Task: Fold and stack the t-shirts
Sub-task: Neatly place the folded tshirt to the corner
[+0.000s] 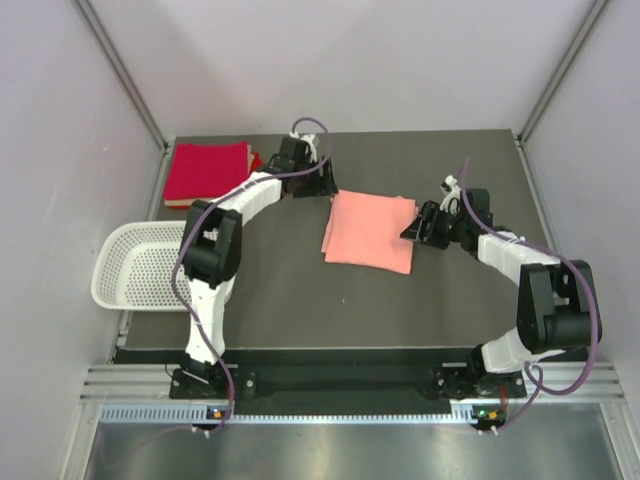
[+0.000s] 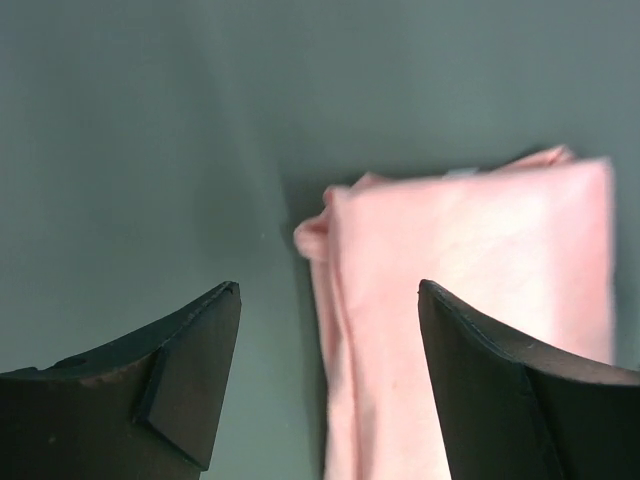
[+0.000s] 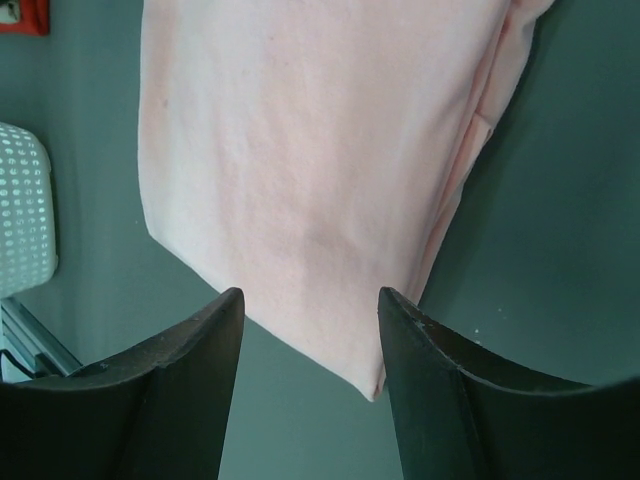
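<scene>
A salmon-pink t-shirt [image 1: 370, 232] lies folded into a rectangle at mid-table. My left gripper [image 1: 322, 186] hangs over its far left corner. In the left wrist view the left gripper [image 2: 330, 290] is open, and the folded edge of the pink shirt [image 2: 470, 300] runs between its fingers. My right gripper [image 1: 413, 232] is at the shirt's right edge. The right gripper [image 3: 310, 295] is open too, with a corner of the pink shirt [image 3: 300, 150] lying between its fingers, ungripped. Folded crimson t-shirts [image 1: 207, 170] are stacked at the far left corner.
A white perforated basket [image 1: 135, 268] hangs off the table's left edge, and its rim [image 3: 20, 210] shows in the right wrist view. The dark table [image 1: 300, 300] is walled in by grey panels on three sides.
</scene>
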Controlling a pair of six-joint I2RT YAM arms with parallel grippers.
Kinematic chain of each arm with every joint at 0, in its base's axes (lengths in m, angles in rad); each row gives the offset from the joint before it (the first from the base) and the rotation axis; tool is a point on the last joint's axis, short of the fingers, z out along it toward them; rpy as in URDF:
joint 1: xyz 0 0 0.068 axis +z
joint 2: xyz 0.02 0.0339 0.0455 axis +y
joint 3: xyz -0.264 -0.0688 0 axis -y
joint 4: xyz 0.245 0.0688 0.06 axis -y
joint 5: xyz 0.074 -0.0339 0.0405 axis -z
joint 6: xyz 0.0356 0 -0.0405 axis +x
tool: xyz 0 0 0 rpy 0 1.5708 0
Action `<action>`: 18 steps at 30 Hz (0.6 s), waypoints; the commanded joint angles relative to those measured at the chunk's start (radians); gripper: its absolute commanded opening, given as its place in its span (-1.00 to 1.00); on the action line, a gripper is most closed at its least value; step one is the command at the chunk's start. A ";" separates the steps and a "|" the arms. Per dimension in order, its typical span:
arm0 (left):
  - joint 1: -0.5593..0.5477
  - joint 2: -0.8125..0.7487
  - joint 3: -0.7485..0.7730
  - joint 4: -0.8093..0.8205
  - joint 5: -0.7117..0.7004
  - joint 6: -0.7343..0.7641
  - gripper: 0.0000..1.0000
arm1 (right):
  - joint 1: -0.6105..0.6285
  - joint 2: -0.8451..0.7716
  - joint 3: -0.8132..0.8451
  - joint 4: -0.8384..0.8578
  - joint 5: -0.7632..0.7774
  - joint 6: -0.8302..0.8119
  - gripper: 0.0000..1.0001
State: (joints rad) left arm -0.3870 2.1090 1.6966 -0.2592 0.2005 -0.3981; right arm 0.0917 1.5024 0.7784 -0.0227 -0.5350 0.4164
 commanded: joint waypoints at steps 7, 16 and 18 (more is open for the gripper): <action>0.007 0.167 0.087 -0.011 0.186 -0.022 0.64 | 0.011 -0.048 0.012 -0.036 0.017 -0.044 0.13; 0.004 0.194 0.063 -0.011 0.184 -0.073 0.47 | 0.011 -0.036 0.004 -0.023 0.017 -0.042 0.14; 0.004 0.192 0.060 -0.009 0.192 -0.077 0.46 | 0.011 -0.030 0.004 -0.022 0.015 -0.041 0.13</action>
State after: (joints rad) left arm -0.3866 2.2894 1.7626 -0.2623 0.3729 -0.4557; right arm 0.0917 1.4921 0.7784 -0.0689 -0.5232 0.3931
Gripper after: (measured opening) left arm 0.733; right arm 0.566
